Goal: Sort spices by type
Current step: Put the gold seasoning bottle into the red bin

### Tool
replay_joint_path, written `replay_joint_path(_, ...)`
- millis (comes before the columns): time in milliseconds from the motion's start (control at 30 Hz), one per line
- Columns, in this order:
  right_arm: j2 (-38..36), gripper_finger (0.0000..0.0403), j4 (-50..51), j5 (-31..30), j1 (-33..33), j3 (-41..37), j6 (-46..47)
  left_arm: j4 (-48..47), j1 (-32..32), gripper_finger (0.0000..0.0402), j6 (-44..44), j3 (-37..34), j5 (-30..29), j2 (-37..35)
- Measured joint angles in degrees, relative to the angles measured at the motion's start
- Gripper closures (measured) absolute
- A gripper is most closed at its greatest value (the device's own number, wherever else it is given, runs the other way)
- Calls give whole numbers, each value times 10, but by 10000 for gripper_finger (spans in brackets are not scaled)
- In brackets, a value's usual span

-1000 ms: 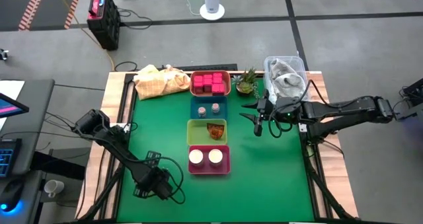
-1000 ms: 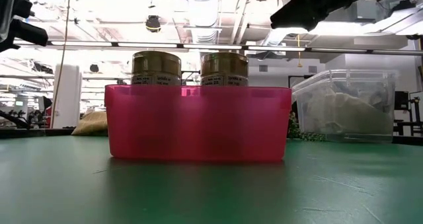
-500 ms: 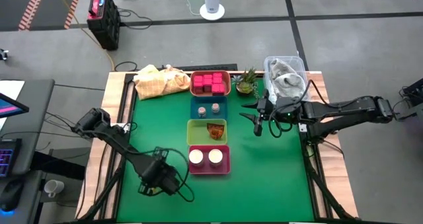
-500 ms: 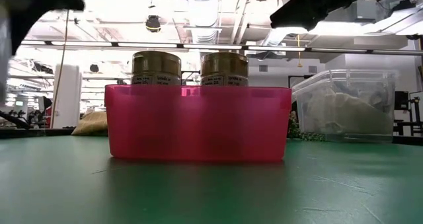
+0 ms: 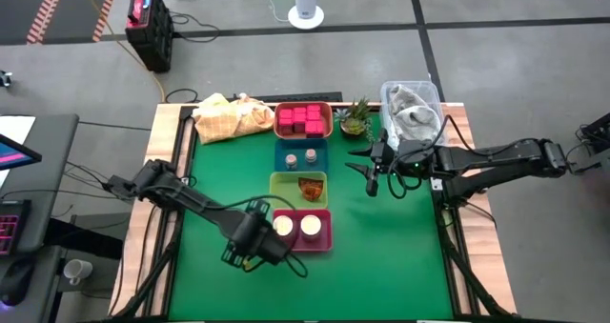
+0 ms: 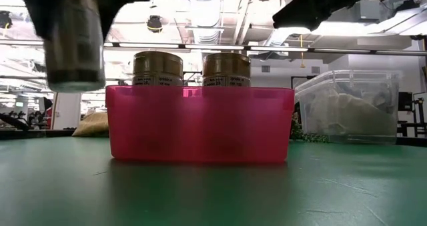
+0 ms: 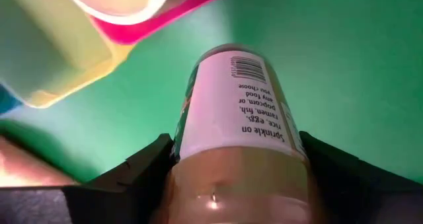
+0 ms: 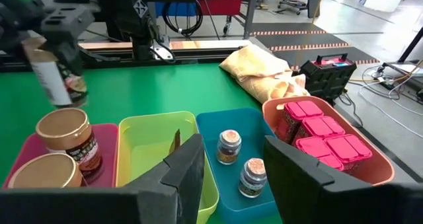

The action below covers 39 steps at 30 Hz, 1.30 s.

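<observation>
Green bench (image 5: 229, 180) carries four trays in a row down its middle. The far coral tray (image 5: 327, 129) holds the pink-red cubes (image 5: 303, 120), the blue tray (image 5: 281, 159) two grey shakers (image 8: 229, 147), the yellow-green tray (image 5: 286, 185) the orange-brown packet (image 5: 310, 187), and the near pink tray (image 6: 200, 123) two tan-topped jars (image 5: 296, 227).

The left gripper (image 5: 255, 239) hangs above the bench just beside the pink tray's left end. Its fingers (image 7: 135, 174) are clenched on a labelled jar (image 7: 241, 118), carried clear of the bench; in the low view that jar (image 6: 75, 46) sits higher than the pink tray's rim and to one side of it.

The right gripper (image 5: 372, 173) waits over the bench right of the blue and yellow-green trays, its fingers (image 8: 301, 174) spread apart with nothing between them. A plant (image 5: 355, 118), a clear bin (image 5: 412, 109) and a yellow cloth (image 5: 229, 116) lie along the far edge.
</observation>
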<state>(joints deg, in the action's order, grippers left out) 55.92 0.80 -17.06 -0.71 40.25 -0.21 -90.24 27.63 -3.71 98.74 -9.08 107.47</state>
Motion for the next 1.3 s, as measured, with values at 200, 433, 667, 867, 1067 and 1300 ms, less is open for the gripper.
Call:
replay_joint_path(200,0,220,0,0,0,0,-3,0,-15,131,37,1,-31,4)
replay_joint_path(433,0,220,0,0,0,0,-3,14,-18,131,51,1,-65,4)
replay_joint_path(667,0,220,0,0,0,0,-3,41,-18,131,68,36,-84,4)
replay_joint_path(867,0,220,0,0,0,0,-3,79,-25,131,93,46,-88,4)
replay_joint_path(1067,0,220,0,0,0,0,-3,104,-33,131,104,36,-88,4)
replay_joint_path(1300,0,220,0,0,0,0,-3,147,-46,131,114,11,-79,5)
